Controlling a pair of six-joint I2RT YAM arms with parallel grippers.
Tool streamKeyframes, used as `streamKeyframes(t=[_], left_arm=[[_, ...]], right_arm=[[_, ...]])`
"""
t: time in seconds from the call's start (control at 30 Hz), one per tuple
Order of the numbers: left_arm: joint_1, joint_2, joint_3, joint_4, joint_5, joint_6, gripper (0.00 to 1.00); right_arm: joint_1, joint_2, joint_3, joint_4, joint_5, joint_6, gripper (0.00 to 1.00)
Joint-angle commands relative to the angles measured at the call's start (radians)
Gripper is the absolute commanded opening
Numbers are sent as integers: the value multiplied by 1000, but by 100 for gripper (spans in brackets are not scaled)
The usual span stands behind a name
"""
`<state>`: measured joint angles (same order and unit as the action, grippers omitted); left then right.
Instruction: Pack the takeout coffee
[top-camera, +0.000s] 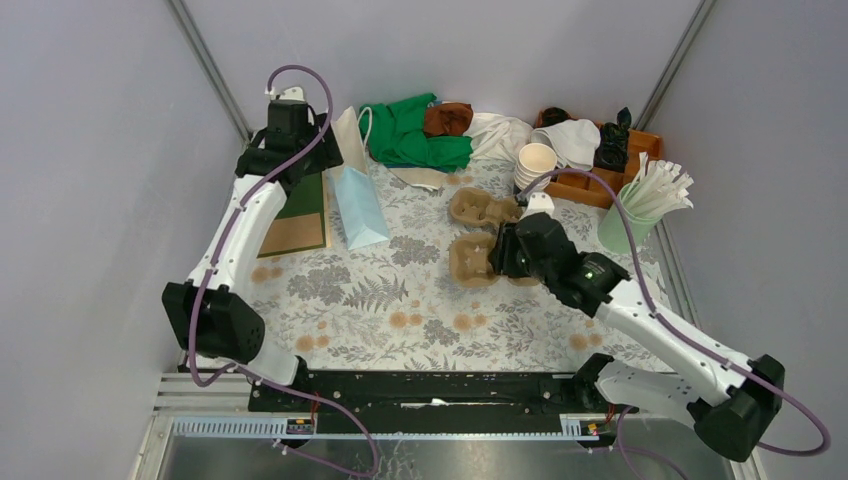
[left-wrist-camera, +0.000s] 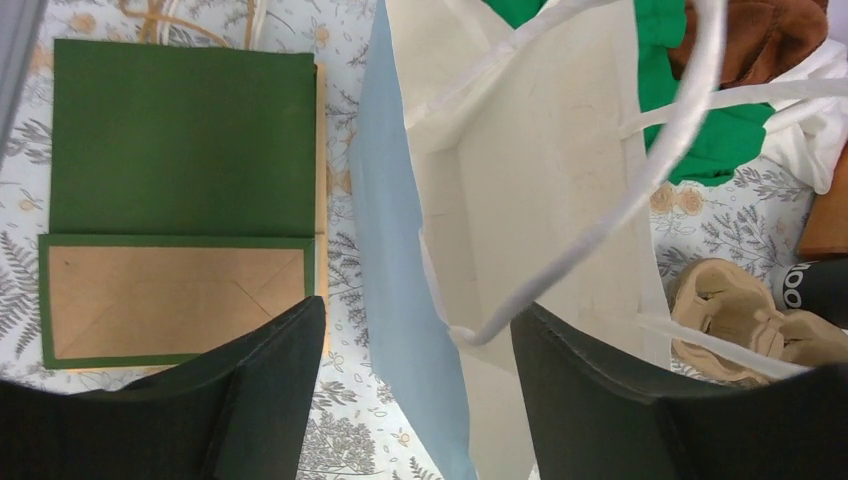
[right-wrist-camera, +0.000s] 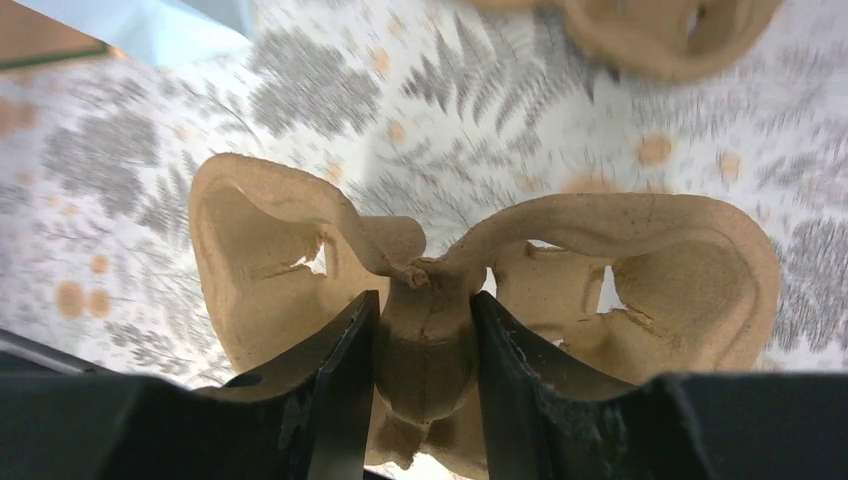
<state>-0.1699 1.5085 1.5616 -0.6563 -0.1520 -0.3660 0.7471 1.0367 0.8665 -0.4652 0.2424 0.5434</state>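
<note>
No takeout coffee with a lid shows in any view. My right gripper (right-wrist-camera: 425, 310) is shut on the centre ridge of a brown pulp cup tray (right-wrist-camera: 650, 260), and both fingers press its sides. From above, that gripper (top-camera: 497, 255) sits at the right side of the tray (top-camera: 468, 258) in mid-table. My left gripper (left-wrist-camera: 418, 315) is open, its fingers astride the rim of a pale blue paper bag (left-wrist-camera: 400, 250) with a white inside. The bag's white handle (left-wrist-camera: 640, 170) loops just above the gap. From above, the left gripper (top-camera: 325, 150) hovers over the bag's (top-camera: 360, 205) mouth at the back left.
A second pulp tray (top-camera: 480, 207) lies just behind the held one. A flat green bag (left-wrist-camera: 180, 140) lies left of the blue bag. Along the back are green cloth (top-camera: 415, 135), a stack of lidless cups (top-camera: 535, 162), a wooden box (top-camera: 600, 185) and a green cup of straws (top-camera: 640, 205).
</note>
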Motion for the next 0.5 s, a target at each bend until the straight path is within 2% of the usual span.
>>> streamKeyframes(t=[0.0, 0.1, 0.17, 0.27, 0.33, 0.47], left_arm=[[9, 16, 23, 14, 25, 2, 67], [7, 22, 23, 3, 28, 15, 55], [7, 26, 24, -11, 36, 32, 44], [6, 25, 47, -61, 68, 54, 13], [6, 3, 54, -86, 95, 65, 1], [-4, -70, 37, -112, 206, 82, 0]], right_arm=[[11, -76, 141, 45, -24, -142, 42], [11, -96, 203, 53, -33, -171, 39], [11, -93, 249, 59, -65, -198, 37], [11, -72, 335, 68, -133, -227, 35], [11, -48, 395, 73, -195, -236, 35], [11, 12, 523, 81, -323, -253, 35]])
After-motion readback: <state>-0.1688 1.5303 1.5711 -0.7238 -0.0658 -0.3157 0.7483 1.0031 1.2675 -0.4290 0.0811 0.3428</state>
